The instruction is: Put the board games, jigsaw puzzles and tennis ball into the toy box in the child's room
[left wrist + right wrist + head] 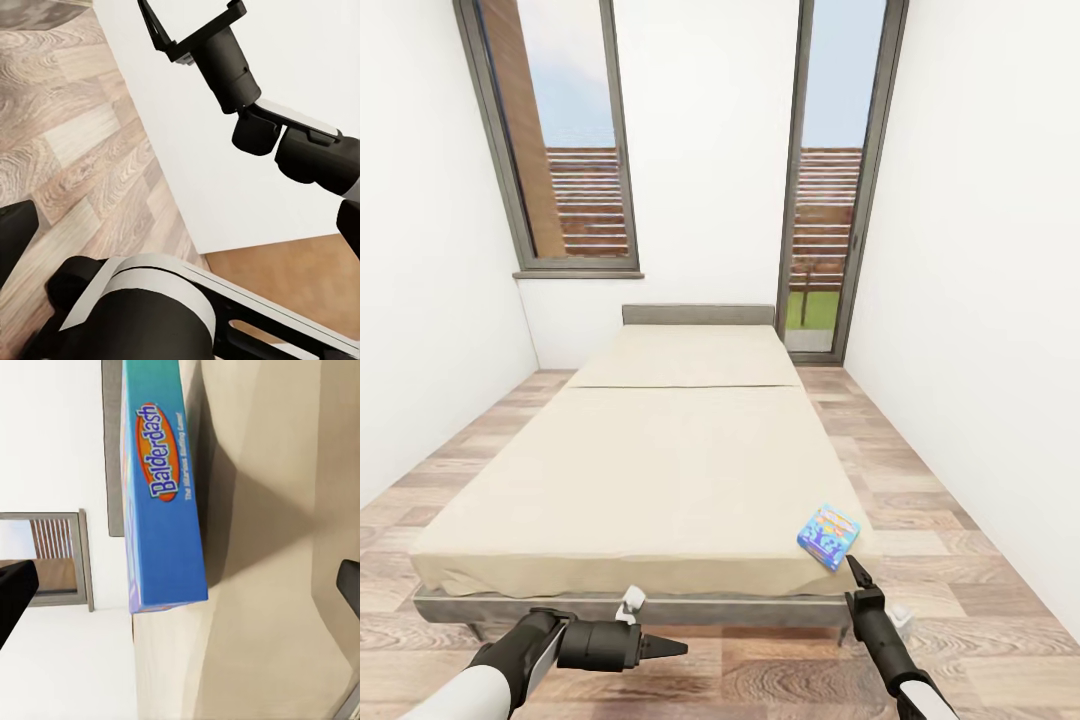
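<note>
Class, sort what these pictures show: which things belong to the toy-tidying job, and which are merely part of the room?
Belongs to the job:
- blue board game, marked Balderdash, on the bed's near right corner
- bed
- right gripper, just short of the game

Just there:
- wooden floor
- windows
- white walls
- left gripper, over the floor

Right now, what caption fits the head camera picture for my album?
Robot faces the bed, right gripper reaching toward the blue board game at the mattress corner.
</note>
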{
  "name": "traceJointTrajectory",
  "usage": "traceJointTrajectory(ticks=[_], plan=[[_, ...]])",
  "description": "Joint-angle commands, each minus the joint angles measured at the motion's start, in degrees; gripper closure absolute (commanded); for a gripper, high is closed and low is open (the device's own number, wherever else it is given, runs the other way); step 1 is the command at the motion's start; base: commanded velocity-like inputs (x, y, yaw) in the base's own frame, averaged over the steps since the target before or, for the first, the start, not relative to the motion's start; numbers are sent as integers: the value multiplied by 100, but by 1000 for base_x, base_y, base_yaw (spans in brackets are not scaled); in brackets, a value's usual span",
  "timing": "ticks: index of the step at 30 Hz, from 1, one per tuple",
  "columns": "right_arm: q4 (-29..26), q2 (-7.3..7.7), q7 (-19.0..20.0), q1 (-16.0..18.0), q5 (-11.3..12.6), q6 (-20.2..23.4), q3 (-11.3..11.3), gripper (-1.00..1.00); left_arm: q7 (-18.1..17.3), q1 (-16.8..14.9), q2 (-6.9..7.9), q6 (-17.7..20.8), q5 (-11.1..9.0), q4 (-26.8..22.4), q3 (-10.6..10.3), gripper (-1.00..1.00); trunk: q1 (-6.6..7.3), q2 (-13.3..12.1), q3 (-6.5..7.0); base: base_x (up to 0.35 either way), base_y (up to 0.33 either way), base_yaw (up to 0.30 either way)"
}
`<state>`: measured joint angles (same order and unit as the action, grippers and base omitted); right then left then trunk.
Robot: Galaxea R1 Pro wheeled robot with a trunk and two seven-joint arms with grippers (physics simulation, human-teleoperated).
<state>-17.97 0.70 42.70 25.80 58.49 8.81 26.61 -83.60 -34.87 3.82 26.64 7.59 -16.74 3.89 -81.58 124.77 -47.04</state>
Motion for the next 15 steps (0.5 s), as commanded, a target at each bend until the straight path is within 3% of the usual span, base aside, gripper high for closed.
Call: traceJointTrajectory(ticks=[1, 15], plan=[[4, 0, 19, 4, 57, 60, 11, -100, -34, -2, -5, 60, 58, -5, 42, -100, 1, 2, -6, 24, 0, 0], [4, -7, 20, 4, 51, 63, 3, -100, -27, -2, -11, 56, 65, -5, 42, -100, 1, 2, -6, 34, 0, 0]])
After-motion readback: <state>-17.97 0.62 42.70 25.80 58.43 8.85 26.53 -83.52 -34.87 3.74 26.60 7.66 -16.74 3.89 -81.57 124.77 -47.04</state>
